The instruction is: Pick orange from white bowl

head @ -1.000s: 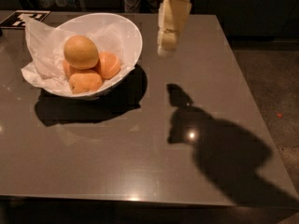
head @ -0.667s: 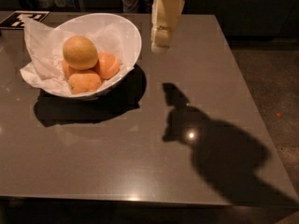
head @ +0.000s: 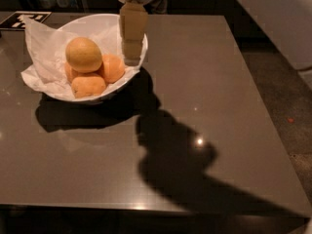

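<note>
The orange (head: pixel 84 54) is the largest round fruit, dull yellow-orange, and sits on top of smaller deeper-orange fruits (head: pixel 113 68) in the white bowl (head: pixel 97 23). The bowl is lined with crumpled white tissue paper and stands at the table's back left. My gripper (head: pixel 131 56) hangs down from the top of the view over the bowl's right rim, to the right of the orange and apart from it. It holds nothing that I can see.
The dark grey table (head: pixel 209 106) carries the arm's large shadow across its middle and front. A black-and-white marker tag (head: pixel 24 19) lies at the back left corner. Floor lies beyond the table's right edge.
My gripper has moved left, from over the bare table beside the bowl to over the bowl's right rim. The fruits have not moved.
</note>
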Robot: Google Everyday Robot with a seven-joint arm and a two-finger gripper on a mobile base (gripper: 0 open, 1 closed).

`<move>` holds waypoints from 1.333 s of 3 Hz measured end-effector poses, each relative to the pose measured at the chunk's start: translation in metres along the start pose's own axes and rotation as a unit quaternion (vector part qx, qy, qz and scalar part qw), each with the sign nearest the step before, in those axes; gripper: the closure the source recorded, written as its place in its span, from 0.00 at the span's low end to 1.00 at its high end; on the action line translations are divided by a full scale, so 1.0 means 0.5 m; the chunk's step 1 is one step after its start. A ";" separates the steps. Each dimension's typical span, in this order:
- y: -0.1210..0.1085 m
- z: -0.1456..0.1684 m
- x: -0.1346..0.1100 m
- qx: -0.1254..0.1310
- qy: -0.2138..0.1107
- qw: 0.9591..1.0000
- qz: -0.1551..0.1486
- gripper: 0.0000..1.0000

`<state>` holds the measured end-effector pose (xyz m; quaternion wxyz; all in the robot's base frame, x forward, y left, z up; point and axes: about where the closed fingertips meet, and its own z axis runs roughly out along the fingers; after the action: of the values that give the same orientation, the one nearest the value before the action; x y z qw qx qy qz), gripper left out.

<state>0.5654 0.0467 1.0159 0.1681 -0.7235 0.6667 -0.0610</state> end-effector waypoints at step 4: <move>-0.063 0.083 -0.147 0.006 0.004 0.999 -0.044 0.00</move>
<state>0.6002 0.1275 0.9974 0.1669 -0.7509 0.6345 -0.0758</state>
